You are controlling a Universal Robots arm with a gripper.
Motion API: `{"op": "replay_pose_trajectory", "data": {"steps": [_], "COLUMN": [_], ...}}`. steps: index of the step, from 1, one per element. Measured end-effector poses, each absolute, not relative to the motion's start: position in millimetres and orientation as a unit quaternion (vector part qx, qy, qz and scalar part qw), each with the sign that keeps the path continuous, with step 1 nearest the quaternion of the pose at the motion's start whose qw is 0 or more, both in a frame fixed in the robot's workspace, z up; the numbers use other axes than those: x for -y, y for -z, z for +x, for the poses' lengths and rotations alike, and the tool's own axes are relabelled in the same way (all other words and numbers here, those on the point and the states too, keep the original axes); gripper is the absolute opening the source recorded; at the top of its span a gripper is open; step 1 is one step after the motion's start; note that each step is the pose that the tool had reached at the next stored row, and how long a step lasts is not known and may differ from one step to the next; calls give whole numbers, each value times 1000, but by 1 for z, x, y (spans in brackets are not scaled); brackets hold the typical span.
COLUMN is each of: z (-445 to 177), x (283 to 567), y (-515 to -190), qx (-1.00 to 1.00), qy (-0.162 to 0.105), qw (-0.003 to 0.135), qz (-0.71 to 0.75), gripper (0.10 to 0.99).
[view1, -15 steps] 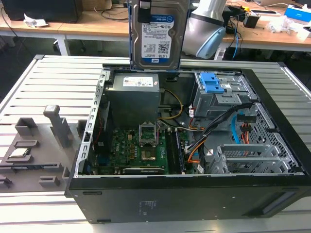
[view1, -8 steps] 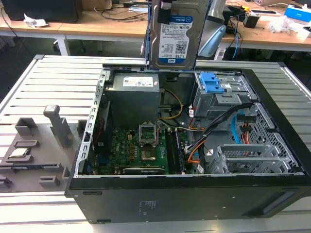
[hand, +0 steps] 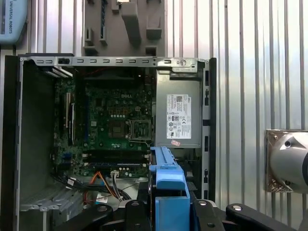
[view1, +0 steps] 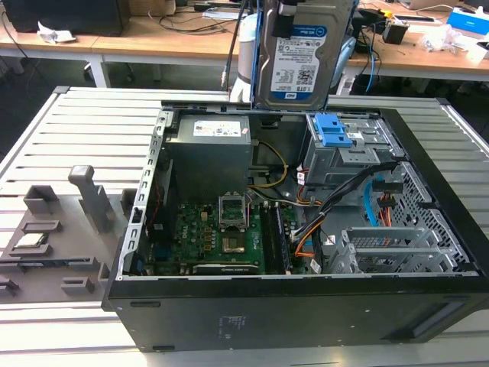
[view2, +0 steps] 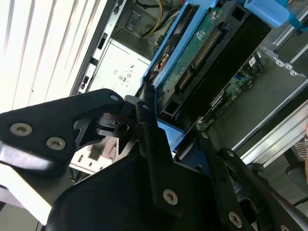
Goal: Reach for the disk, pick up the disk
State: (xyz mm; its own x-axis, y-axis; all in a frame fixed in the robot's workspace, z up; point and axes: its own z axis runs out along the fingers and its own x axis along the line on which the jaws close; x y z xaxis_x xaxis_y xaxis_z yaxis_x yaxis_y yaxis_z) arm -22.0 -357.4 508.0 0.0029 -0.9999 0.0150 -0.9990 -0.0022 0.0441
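The disk (view1: 302,57), a silver hard drive with a white-and-blue label and a blue bracket along its edges, hangs upright above the back of the open computer case (view1: 290,306). My gripper (view1: 289,9) is shut on its upper end. In the first wrist view the disk's blue bracket (hand: 167,178) sits clamped in my gripper (hand: 169,211), over the case interior. The second wrist view shows the disk's green circuit-board underside (view2: 202,53) running away from the black gripper links.
Below the disk, the case holds a grey power supply (view1: 210,149), a green motherboard (view1: 221,237) and a drive cage with a blue latch (view1: 336,130). A grey fixture tray (view1: 53,229) lies on the slatted table at the exterior view's left. Desks stand behind.
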Motion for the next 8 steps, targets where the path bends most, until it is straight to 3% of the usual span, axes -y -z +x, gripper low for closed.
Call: {"op": "replay_pose_trajectory", "data": {"steps": [8], "z": [12], "x": [355], "y": [-508], "qx": [706], "qy": [10], "qw": [21], "qz": [708], "gripper": [369]}}
